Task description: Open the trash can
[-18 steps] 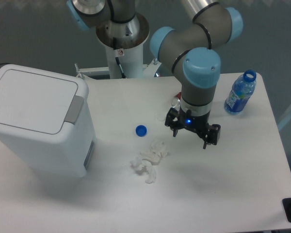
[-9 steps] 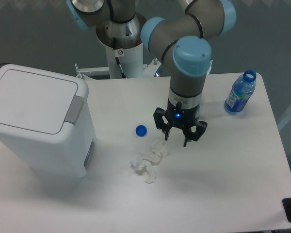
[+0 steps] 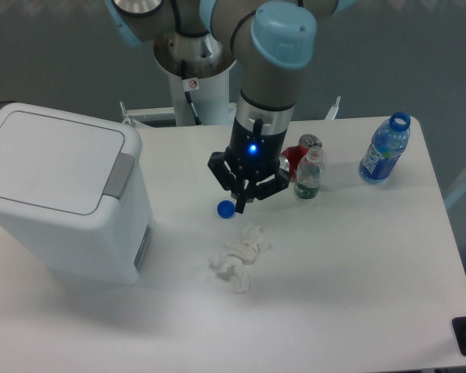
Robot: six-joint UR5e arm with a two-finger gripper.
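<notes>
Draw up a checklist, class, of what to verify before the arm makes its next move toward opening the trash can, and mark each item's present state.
1. Flat lid of the large white plastic trash can shut, nothing on it: ok.
2. Grey push tab at the front rim unobstructed: ok.
3. Tool holding nothing: ok.
4. Tool at the tab: not ok, it hangs near the small blue bottle cap.
5. Crumpled white tissue off the line from tool to tab: ok.
6. Tab's pressing direction: cannot tell.
</notes>
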